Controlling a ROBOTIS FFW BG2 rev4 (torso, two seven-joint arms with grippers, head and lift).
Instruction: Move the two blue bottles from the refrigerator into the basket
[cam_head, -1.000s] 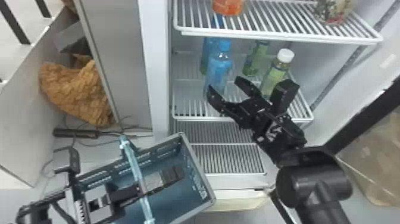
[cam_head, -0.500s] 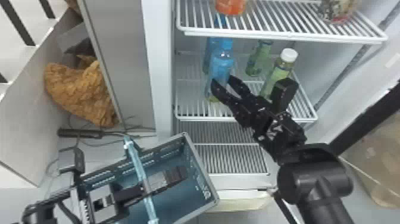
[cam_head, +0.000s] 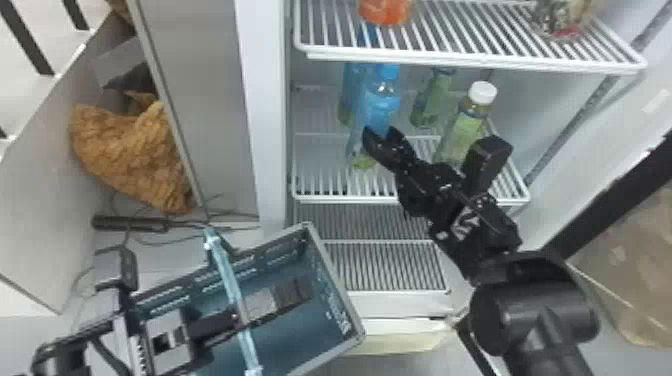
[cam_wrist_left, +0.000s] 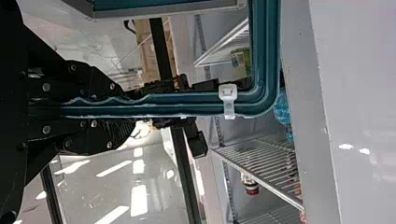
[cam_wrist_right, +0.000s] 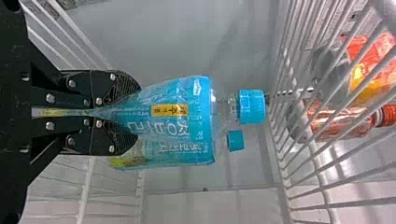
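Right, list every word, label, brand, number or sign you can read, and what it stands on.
Front blue plastic bottle: large Korean lettering, yellow patch with small print; left unquoted.
Blue plastic bottle behind: similar lettering, partly hidden; left unquoted.
Teal plastic basket: white lettering on the end wall, too blurred to read.
Black right arm: white marks, too blurred.

In the head view, you have even, diffuse light in the refrigerator (cam_head: 540, 102), dimmer at the lower racks (cam_head: 390, 265). In the left wrist view, note white glare streaks on the glossy surface (cam_wrist_left: 161, 196) and two highlights on the pale panel (cam_wrist_left: 355, 186).
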